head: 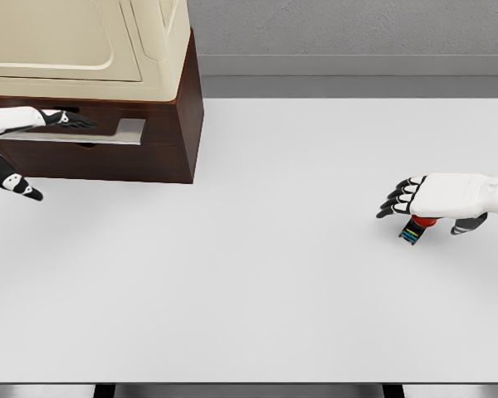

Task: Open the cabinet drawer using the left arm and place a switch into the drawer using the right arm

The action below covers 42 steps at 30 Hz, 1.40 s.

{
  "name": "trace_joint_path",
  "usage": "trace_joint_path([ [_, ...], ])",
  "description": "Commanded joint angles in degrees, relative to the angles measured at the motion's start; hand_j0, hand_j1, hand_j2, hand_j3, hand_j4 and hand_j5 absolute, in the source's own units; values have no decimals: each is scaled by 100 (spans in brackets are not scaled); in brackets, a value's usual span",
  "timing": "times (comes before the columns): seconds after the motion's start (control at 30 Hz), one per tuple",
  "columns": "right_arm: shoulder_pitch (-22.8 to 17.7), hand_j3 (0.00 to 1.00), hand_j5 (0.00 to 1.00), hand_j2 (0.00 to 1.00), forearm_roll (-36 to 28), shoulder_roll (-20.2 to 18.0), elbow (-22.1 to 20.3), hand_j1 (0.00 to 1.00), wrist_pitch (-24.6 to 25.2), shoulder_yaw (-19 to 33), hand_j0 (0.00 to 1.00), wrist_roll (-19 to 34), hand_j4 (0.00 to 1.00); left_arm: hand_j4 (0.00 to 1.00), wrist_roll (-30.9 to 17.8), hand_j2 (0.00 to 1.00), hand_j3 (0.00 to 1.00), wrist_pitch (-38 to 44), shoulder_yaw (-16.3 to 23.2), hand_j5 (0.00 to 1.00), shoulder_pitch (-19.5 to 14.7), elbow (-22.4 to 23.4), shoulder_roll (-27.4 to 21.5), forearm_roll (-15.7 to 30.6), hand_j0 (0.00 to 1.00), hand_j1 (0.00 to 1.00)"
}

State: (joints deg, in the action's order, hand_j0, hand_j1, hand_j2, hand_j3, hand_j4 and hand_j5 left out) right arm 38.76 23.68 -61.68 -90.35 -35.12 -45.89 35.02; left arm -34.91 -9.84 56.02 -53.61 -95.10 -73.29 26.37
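Where the head view shows the right robot hand (436,199) over the white bench (257,274), its fingers curl above the switch (416,229), a small black block with a red top and coloured stripes. The left robot hand (66,120), fingers extended, lies at the dark cabinet drawer (108,133) handle.

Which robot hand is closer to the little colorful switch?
Right. The right hand is directly over the switch; the left hand is far across the table by the cabinet drawer.
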Motion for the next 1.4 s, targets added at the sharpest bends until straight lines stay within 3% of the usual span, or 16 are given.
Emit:
trace_joint_path([
  [0.0,0,99,99,99,-22,-11,0,99,12,1,99,-2,99,100,2,100,100,0,15,100,0,62,-10,-1,100,100],
  [0.23,0,100,100,100,-22,-11,0,100,12,10,100,-2,100,100,2,100,100,9,15,100,26,290,166,-352,100,100],
  [0.4,0,100,100,100,-13,-11,0,100,12,1,100,-2,100,100,2,100,100,9,15,100,79,334,148,-414,100,100],
  [0.57,-18,99,99,99,-13,-11,0,99,12,1,99,-2,99,100,2,100,100,0,6,100,70,695,166,-405,100,100],
  [0.97,-18,96,96,96,-13,-11,0,96,12,18,96,-2,96,100,2,100,100,-299,15,100,202,624,104,-423,100,100],
  [1.1,-18,100,100,100,-13,-11,0,100,12,18,100,-2,100,100,2,100,100,-448,15,100,255,624,69,-423,100,100],
  [1.37,-18,100,100,100,-22,-2,0,100,12,10,100,-2,100,100,2,100,100,-949,15,100,404,422,-318,-396,100,100],
])
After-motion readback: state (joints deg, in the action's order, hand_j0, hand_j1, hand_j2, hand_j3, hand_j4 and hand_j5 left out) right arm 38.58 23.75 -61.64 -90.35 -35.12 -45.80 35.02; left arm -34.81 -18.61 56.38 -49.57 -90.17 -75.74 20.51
